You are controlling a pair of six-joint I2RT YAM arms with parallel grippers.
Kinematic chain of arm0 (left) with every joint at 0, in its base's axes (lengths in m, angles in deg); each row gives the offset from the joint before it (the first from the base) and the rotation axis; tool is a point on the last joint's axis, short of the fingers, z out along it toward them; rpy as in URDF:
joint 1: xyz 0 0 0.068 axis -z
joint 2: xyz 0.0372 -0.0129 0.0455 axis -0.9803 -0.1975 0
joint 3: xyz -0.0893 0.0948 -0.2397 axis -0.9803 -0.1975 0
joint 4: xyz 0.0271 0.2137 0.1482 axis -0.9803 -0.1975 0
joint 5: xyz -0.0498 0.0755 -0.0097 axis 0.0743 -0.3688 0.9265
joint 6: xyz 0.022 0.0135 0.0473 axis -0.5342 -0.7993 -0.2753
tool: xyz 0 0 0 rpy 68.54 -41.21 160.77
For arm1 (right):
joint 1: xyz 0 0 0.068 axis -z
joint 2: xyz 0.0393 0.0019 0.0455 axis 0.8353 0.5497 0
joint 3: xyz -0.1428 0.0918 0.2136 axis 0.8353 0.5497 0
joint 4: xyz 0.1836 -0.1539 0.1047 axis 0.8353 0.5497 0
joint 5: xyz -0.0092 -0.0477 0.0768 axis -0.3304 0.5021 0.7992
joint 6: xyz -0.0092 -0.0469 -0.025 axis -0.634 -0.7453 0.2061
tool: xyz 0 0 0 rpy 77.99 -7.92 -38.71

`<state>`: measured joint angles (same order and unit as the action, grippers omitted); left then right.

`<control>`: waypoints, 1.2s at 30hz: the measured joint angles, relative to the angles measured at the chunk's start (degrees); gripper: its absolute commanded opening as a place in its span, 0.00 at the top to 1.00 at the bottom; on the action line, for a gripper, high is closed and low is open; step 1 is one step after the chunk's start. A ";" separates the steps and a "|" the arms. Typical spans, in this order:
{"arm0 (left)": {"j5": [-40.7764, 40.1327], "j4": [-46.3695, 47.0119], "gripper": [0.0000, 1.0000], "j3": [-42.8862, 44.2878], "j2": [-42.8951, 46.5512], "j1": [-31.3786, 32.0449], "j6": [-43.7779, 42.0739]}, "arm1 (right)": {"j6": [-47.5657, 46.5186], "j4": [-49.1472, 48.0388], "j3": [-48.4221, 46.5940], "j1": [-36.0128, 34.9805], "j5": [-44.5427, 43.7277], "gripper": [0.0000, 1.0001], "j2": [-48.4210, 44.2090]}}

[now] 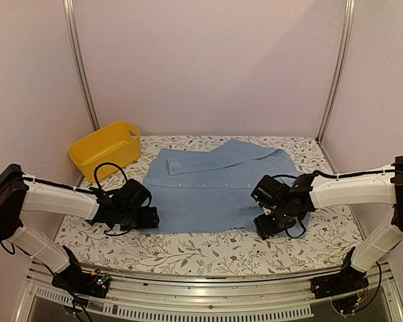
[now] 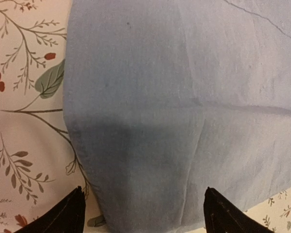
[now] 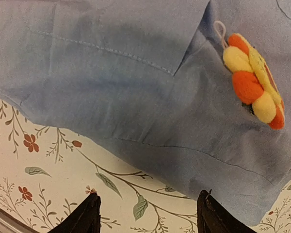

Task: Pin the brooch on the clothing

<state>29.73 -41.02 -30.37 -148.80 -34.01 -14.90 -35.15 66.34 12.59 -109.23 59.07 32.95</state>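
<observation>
Overhead view: the left arm (image 1: 60, 200) reaches in from the lower left. Its forearm lies low and nearly level, and the wrist sits at the left edge of the clothing (image 1: 215, 188). The right arm (image 1: 352, 190) comes in from the lower right in a mirrored pose, with the wrist bent down over the lower right part of the shirt. The shirt lies spread flat on the floral worktop (image 1: 188, 251), centre frame. A yellow basin (image 1: 104, 151) stands at upper left, apart from the cloth.

Left wrist view: the left jaws stand wide apart. The two dark fingertips (image 2: 72, 216) show at the bottom corners, with nothing between them. Below them is the folded left edge of the shirt, with bare worktop at frame left.

Right wrist view: the right jaws are also apart and empty, with both tips at the bottom edge over the shirt hem and worktop.

The brooch (image 3: 254, 80) sits on the blue fabric at the upper right of that view. Its orange and yellow petals are seen edge-on, beside a fold of cloth and well clear of the tips. I cannot tell from here whether it is fastened. I cannot make it out in the overhead view.
</observation>
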 measured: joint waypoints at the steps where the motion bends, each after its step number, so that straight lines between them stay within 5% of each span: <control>1: -0.02 0.00 0.15 -0.20 0.39 -0.02 1.22 | 0.24 -0.28 0.26 -0.17 -0.11 0.33 1.07; 5: -0.24 0.96 0.17 -0.63 0.37 0.02 4.39 | 0.04 -2.01 0.39 -0.24 -0.61 0.35 6.01; 7: -0.61 2.29 0.27 -0.63 -0.33 0.02 4.79 | -0.28 -3.37 1.07 -0.26 -0.52 0.49 7.08; 11: -0.31 5.46 0.94 0.66 -3.45 0.02 4.07 | -1.22 -6.23 2.01 -0.26 -0.44 0.91 7.08; 12: 0.09 6.40 1.00 1.14 -4.59 0.02 3.54 | -1.38 -6.78 1.95 -0.26 -0.55 0.98 7.30; 18: 1.64 7.06 1.00 2.19 -6.05 0.02 1.49 | -3.85 -3.52 0.00 0.22 -1.14 1.00 7.74; 28: -0.68 -3.50 1.00 2.97 7.82 0.07 0.04 | -6.10 9.92 -11.04 0.52 2.69 1.00 -0.37; 36: 1.73 -7.02 1.00 0.02 14.14 0.24 3.56 | -4.70 12.96 -5.60 -1.14 17.05 1.00 -1.75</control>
<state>31.46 -48.03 -30.35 -134.66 -33.77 -11.34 -39.85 79.30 6.99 -110.36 76.12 31.20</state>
